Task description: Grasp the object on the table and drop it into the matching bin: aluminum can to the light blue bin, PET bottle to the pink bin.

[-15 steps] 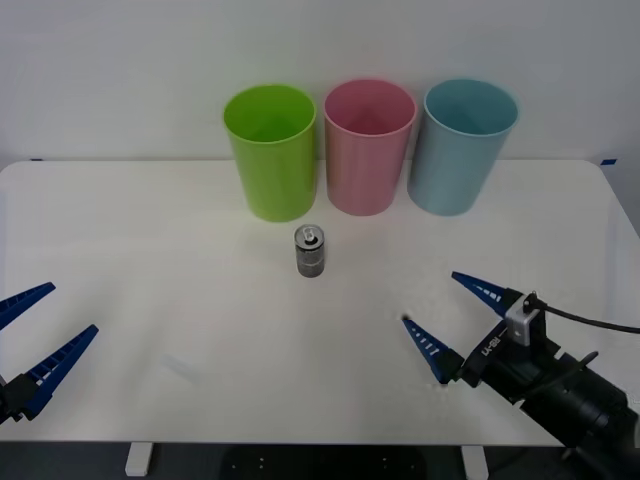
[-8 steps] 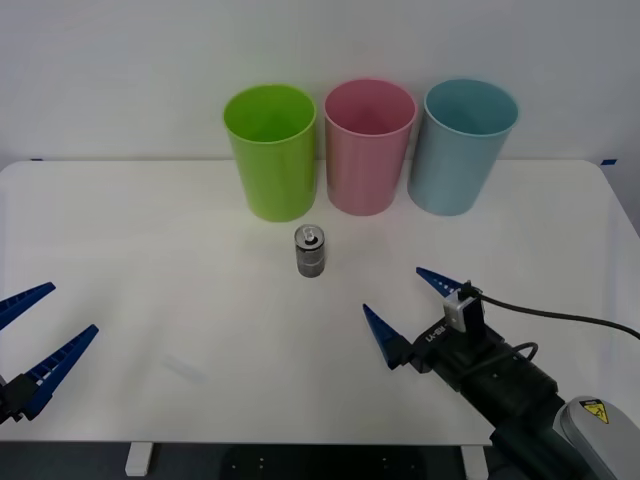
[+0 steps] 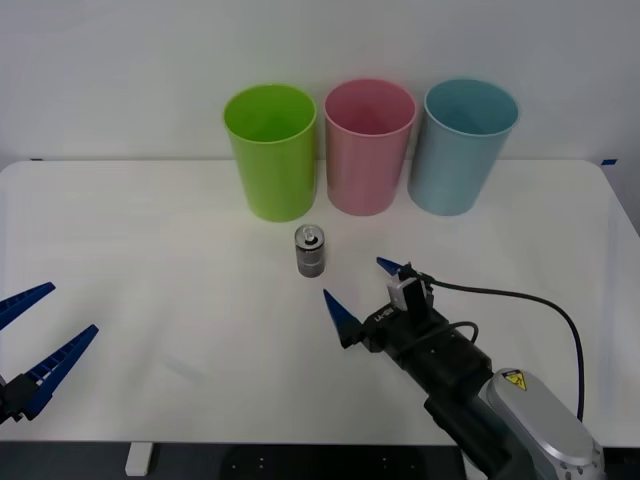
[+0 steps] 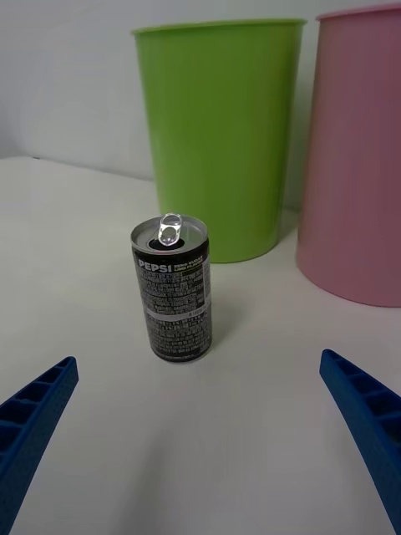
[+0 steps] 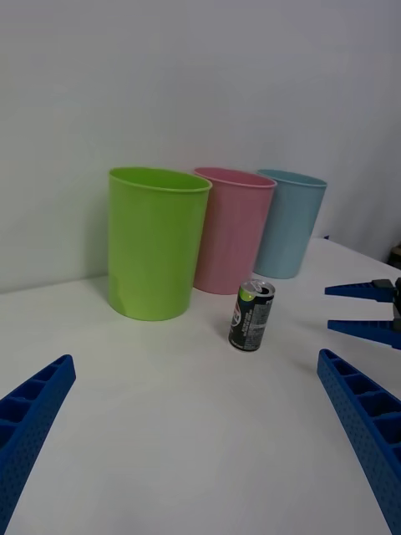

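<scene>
Your right gripper (image 3: 364,289) sits near the upright can (image 3: 310,250), fingers spread wide to straddle it. Left gripper (image 3: 35,330) waits at the table (image 3: 150,220) edge, likewise spread.

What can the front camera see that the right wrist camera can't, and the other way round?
Front view alone: the blue bin, the left gripper waiting open at the table's near left, and the right arm itself with its open gripper near the can. Right wrist view alone: the can's Pepsi label and its lifted pull tab up close. Both: can, green bin, pink bin, table.
</scene>
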Robot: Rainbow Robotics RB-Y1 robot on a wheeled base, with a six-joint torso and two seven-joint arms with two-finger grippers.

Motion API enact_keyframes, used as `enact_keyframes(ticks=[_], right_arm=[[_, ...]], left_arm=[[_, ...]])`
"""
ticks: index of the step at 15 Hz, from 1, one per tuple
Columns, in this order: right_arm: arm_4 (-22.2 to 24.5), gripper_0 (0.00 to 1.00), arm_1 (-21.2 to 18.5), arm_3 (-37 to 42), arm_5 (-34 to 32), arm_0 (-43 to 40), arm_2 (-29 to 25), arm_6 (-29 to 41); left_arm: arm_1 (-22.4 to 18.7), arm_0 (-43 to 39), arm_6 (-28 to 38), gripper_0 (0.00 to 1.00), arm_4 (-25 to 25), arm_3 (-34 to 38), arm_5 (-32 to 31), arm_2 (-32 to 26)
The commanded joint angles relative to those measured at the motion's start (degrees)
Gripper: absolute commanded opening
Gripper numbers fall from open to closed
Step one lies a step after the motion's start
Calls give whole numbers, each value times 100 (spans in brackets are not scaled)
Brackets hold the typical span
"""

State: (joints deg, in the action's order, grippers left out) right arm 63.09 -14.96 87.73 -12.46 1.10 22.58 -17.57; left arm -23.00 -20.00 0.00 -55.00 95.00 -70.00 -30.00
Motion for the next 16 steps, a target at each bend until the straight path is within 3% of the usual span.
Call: enact_keyframes(ticks=[1, 16], right_arm=[[98, 100, 266, -529, 68, 391, 1, -89], [151, 100, 1136, -2629, 270, 1999, -131, -440]], left_arm=[[0, 0, 0, 100, 0, 0, 0, 0], [0, 0, 0, 100, 0, 0, 0, 0]])
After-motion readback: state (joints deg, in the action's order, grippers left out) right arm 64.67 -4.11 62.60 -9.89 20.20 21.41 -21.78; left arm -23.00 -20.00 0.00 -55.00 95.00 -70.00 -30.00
